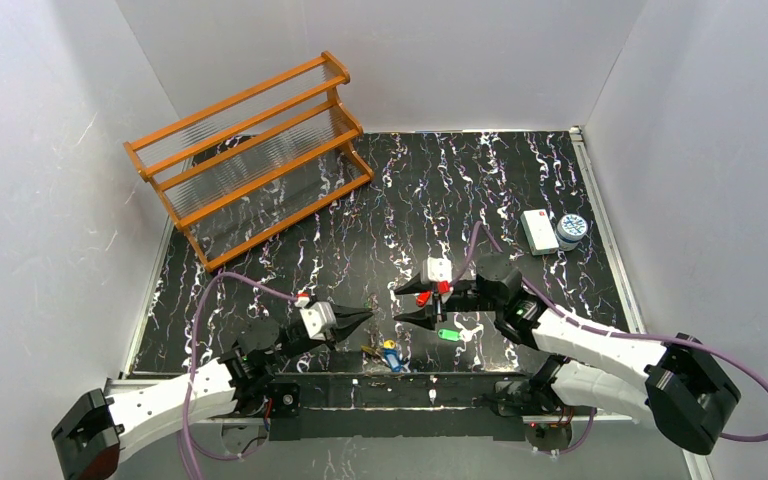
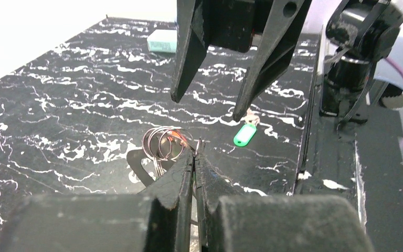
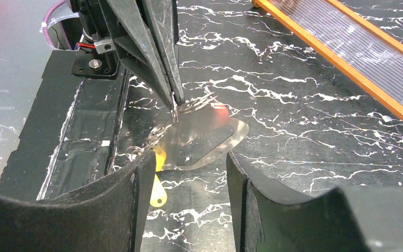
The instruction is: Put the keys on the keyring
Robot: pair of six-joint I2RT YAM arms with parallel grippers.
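Nearest the arm bases, a small cluster of keys (image 1: 390, 355) with blue and yellow tags lies on the bench (image 1: 410, 190) just beside its near edge. A green-tagged key (image 1: 448, 335) lies loose a little to the right.

Next comes the left claw (image 1: 365, 316), its fingers pressed together. It pinches the keyring (image 3: 210, 142), a pale oval piece with bright wire coils at its upper end, which hangs from the tip just above the bench. Facing it, near but apart, is the right claw (image 1: 398, 303), its fingers spread and holding nothing. Farther off stand a white box (image 1: 538, 230), a round tin (image 1: 571, 230) and, at the far left, a wooden rack (image 1: 250, 150).

Progress, as a judgement: the ring is held ready, but the green key and the near cluster lie off it, so most of the threading is left. A red spot beside the coils may be a tag already on; it is too blurred to tell.

Only the top view shows the whole near cluster and all the far objects, and the keyring is too small to make out there. The left wrist view shows the coils and the green tag under the spread claw. Only the right wrist view shows the pale oval whole, with a yellow tag (image 3: 158, 194) below it.
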